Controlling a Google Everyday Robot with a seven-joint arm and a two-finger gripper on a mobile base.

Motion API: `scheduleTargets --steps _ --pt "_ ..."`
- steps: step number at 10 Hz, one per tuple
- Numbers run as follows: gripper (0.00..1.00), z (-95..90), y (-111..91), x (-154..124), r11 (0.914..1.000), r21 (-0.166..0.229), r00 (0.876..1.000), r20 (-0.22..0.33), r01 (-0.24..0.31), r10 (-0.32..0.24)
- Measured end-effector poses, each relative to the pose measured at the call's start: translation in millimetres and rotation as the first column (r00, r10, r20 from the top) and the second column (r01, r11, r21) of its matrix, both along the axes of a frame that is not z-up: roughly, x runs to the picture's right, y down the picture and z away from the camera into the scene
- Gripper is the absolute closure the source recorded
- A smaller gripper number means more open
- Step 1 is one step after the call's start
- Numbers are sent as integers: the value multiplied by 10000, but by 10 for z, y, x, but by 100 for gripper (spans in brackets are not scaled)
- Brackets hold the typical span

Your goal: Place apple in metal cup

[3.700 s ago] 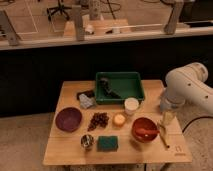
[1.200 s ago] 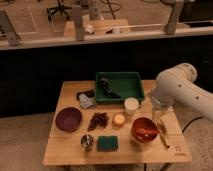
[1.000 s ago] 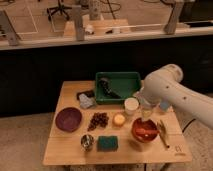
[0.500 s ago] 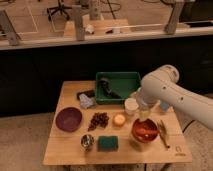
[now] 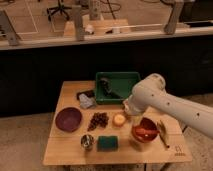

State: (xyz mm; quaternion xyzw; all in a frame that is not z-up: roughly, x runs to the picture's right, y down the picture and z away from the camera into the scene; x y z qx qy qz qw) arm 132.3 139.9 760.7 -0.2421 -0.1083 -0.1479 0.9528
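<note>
The apple (image 5: 119, 119), small and yellow-orange, sits on the wooden table (image 5: 70, 154) near its middle. The metal cup (image 5: 87, 142), short and shiny silver, stands near the front edge, left of and in front of the apple. My white arm reaches in from the right. Its gripper (image 5: 131, 110) hangs just right of and slightly behind the apple, at the front right corner of the green tray (image 5: 117, 87). Nothing shows in the gripper.
Dark purple grapes (image 5: 98, 120) lie left of the apple, with a purple bowl (image 5: 68, 119) further left. A green sponge (image 5: 107, 143) lies beside the metal cup. A red bowl (image 5: 145, 132) and a yellowish item (image 5: 163, 134) sit front right. A grey cloth (image 5: 86, 101) lies left of the tray.
My arm has swung left from the table's right side, over the red bowl, to beside the apple. It now covers the white cup. The objects on the table have not moved.
</note>
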Motion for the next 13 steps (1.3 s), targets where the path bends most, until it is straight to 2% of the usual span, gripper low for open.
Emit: scheduleTargets --steps 3,4,10,11,13 --pt "20 471 303 -272 9982 -155 9974 425 583 -576" --pt "20 564 355 -326 9977 -181 9966 526 646 -636" --pt "21 777 390 -463 9946 -311 9914 892 990 -959" --pt "26 813 412 -464 9944 -319 9904 989 1004 -968" --pt "43 810 427 -469 9932 -220 9851 1319 1140 -1101"
